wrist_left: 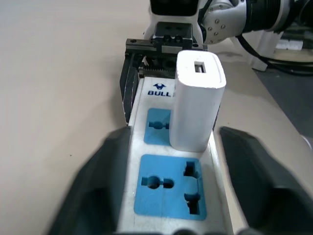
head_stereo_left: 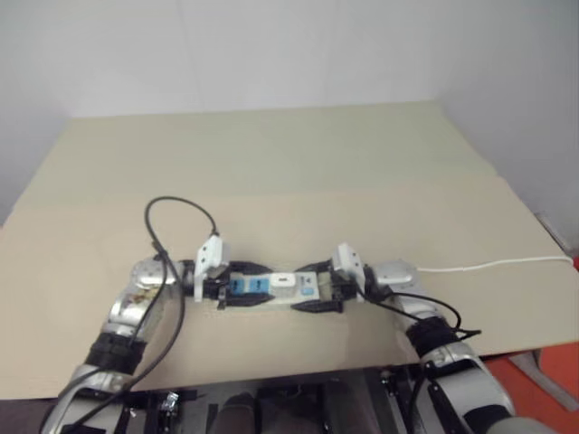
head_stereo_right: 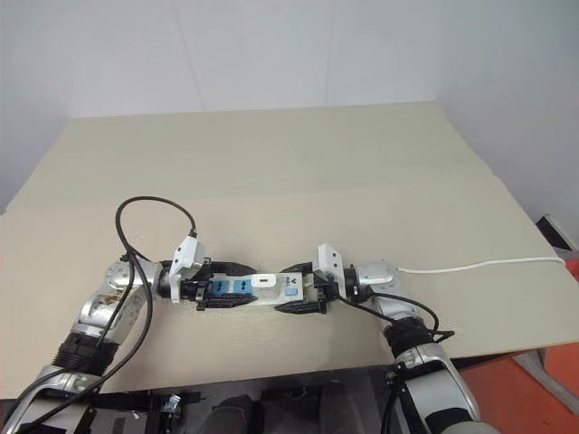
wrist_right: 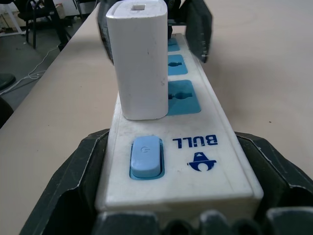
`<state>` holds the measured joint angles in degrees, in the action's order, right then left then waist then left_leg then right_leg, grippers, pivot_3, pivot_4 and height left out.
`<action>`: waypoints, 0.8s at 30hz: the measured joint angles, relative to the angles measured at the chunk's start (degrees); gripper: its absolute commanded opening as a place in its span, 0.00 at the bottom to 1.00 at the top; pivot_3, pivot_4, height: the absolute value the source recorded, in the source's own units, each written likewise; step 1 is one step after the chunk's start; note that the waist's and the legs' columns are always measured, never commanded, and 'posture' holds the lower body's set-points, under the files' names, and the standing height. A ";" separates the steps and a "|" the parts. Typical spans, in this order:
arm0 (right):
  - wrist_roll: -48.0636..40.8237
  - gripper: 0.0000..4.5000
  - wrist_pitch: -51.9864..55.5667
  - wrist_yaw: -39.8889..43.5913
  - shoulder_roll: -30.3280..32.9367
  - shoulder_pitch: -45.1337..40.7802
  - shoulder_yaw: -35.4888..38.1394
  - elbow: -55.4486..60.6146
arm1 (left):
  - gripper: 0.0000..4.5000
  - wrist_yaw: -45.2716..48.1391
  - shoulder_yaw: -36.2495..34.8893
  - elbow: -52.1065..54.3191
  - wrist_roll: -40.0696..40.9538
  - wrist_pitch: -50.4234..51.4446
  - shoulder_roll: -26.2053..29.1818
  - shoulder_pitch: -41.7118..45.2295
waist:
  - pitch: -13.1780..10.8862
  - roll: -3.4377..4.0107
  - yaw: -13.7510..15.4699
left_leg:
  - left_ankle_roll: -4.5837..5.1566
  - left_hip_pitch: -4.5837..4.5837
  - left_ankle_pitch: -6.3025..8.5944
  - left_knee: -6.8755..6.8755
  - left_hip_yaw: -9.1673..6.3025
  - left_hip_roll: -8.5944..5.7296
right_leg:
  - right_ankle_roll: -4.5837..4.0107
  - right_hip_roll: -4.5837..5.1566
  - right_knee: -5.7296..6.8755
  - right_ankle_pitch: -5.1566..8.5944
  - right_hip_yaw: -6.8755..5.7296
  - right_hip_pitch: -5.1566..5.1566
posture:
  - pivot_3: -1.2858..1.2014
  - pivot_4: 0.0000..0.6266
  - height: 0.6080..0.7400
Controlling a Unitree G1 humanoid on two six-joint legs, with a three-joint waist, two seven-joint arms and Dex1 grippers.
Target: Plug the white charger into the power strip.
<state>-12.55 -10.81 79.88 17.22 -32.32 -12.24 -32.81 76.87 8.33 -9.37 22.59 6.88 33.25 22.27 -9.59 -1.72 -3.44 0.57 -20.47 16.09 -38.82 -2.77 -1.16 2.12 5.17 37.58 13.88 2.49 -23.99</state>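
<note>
The power strip (head_stereo_left: 306, 293) lies flat on the tan table, near its front edge. The white charger (head_stereo_left: 283, 279) stands upright in the socket nearest the blue switch (wrist_right: 145, 156); nothing holds the charger (wrist_left: 198, 103). My left gripper (head_stereo_left: 244, 287) is open, and its black fingers (wrist_left: 98, 181) straddle the strip's left end with a gap on one side. At the switch end, my right gripper (head_stereo_left: 313, 287) is shut on the strip, its fingers (wrist_right: 80, 171) pressed against both long sides. Two blue sockets (wrist_left: 168, 185) left of the charger are free.
The strip's thin white cord (head_stereo_left: 488, 265) runs right across the table (head_stereo_left: 271, 163) to its right edge. A black cable loop (head_stereo_left: 181, 203) arches above my left wrist. The table's front edge is close below both grippers, with open tabletop behind them.
</note>
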 measured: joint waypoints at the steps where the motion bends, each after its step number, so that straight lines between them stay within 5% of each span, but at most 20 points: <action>1: 0.00 0.76 0.00 0.00 -0.05 0.00 0.00 0.00 | 0.94 -0.08 -0.02 0.27 0.04 0.74 -0.18 0.10 | 0.00 0.00 -0.01 | 0.00 -0.01 0.00 0.00 0.00 0.00 | 0.00 0.00 0.02 0.00 0.00 -0.02 | 0.52 0.24 1.00; 6: 0.01 0.76 -0.15 0.09 -0.29 0.00 0.00 0.03 | 0.99 -0.62 -0.85 3.04 1.76 4.12 -0.38 0.18 | 0.00 0.00 -0.19 | 0.00 -0.14 0.00 0.00 -0.01 0.04 | 0.00 -0.04 0.03 0.00 -0.01 -0.15 | 0.52 0.24 1.00; 11: 0.10 0.76 -0.92 0.04 -0.54 0.11 -0.06 0.03 | 0.99 -0.21 -7.43 10.04 7.70 9.65 5.59 1.64 | -0.01 -0.01 -0.48 | -0.02 -0.20 0.01 0.00 -0.04 0.07 | 0.00 -0.05 -0.01 0.00 -0.03 -0.19 | 0.52 0.24 1.00; 14: 0.05 0.98 -1.27 0.19 -0.46 0.26 -0.07 0.07 | 1.00 0.95 -11.13 13.43 9.18 12.25 12.34 1.15 | -0.01 0.00 -0.55 | -0.06 -0.18 0.04 0.04 -0.06 0.06 | 0.00 -0.05 -0.06 0.00 -0.04 -0.17 | 0.52 0.24 1.00; 24: -1.81 0.99 0.38 0.63 7.68 4.42 3.27 8.47 | 1.00 3.98 -22.08 17.91 11.38 13.25 21.68 -10.50 | -0.10 0.10 1.07 | -0.07 -0.62 0.06 0.04 -0.13 0.05 | 0.04 0.04 -0.48 -0.03 -0.21 -0.34 | 0.52 0.24 1.00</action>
<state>-14.36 -10.43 80.51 24.90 -27.90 -8.96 -24.35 80.85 -13.75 8.54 33.97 20.14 54.93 11.76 -9.69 -1.62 -2.37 0.50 -21.09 16.15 -38.79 -2.90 -1.11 2.16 5.21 37.11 13.85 2.27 -24.33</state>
